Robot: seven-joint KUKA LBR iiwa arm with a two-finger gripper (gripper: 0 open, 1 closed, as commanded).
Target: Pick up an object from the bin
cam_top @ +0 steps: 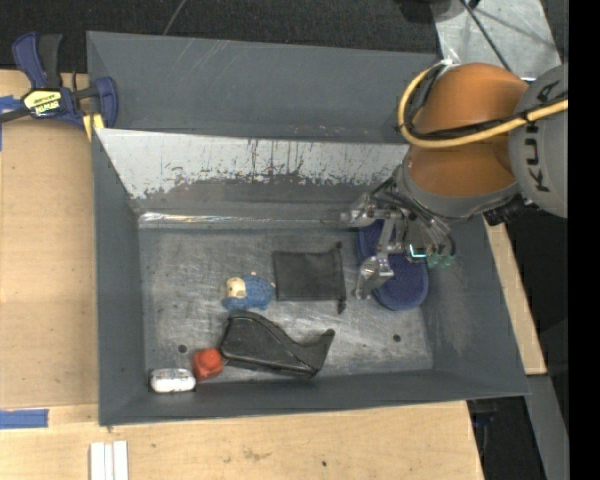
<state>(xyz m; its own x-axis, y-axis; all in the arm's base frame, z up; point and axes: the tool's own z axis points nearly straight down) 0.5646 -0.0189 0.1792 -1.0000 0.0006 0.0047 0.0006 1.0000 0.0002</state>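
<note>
My gripper hangs low at the right side of the bin floor and stands open. One metal fingertip sits at the left edge of a dark blue rounded thing, the other at its upper right. The blue thing lies under and between the fingers and is partly hidden by them. A flat black square piece lies just left of the gripper, apart from it.
A black curved, wedge-like thing lies at the front of the bin. Left of it are a small red ball and a silver oblong thing. A small blue-and-white thing lies mid-left. The arm with its orange cover enters from the right.
</note>
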